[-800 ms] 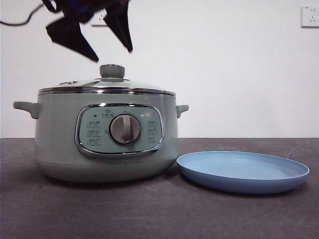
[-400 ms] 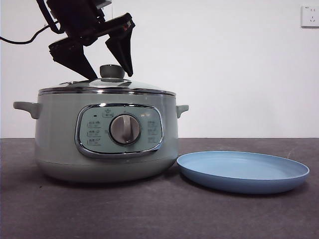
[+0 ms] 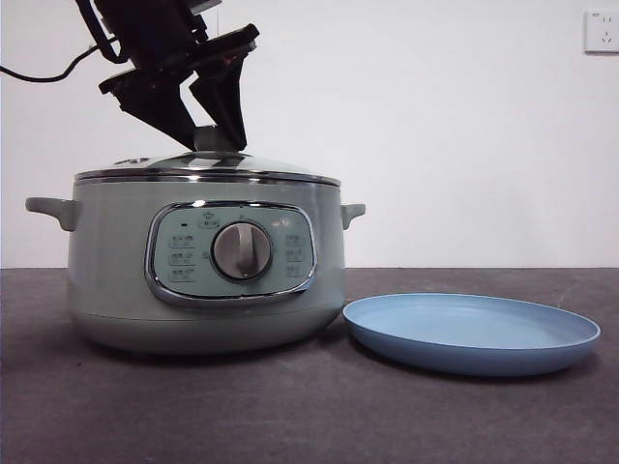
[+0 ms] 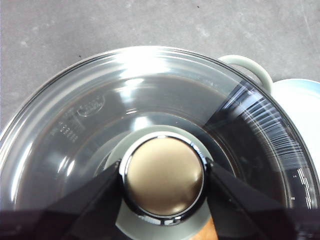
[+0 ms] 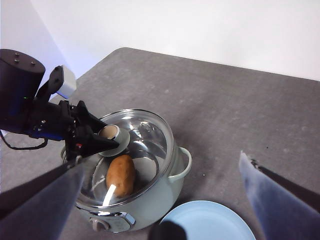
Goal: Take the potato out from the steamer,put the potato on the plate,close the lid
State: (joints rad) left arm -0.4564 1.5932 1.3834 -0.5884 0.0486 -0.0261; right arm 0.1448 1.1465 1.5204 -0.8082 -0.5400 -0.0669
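The pale green steamer (image 3: pixel 116 280) stands left of the light blue plate (image 3: pixel 474 333). Its glass lid (image 3: pixel 208 164) is on. My left gripper (image 3: pixel 215 135) has come down over the lid, and in the left wrist view its jaws press both sides of the knob (image 4: pixel 164 165). The right wrist view shows the potato (image 5: pixel 120 175) lying inside the steamer (image 5: pixel 150 205) under the lid (image 5: pixel 145 135), with the left gripper (image 5: pixel 107 142) on the knob. My right gripper (image 5: pixel 162 161) is open and empty, high above the table. The plate (image 5: pixel 210 222) is empty.
The steamer's side handle (image 3: pixel 353 213) points toward the plate. A wall socket (image 3: pixel 602 31) is at the top right. A black cable (image 3: pixel 39 72) trails from the left arm. The dark grey table (image 3: pixel 309 416) extends in front.
My left gripper has come down from above the lid onto the knob, and its jaws have closed in on it. The lid, steamer and plate have not moved.
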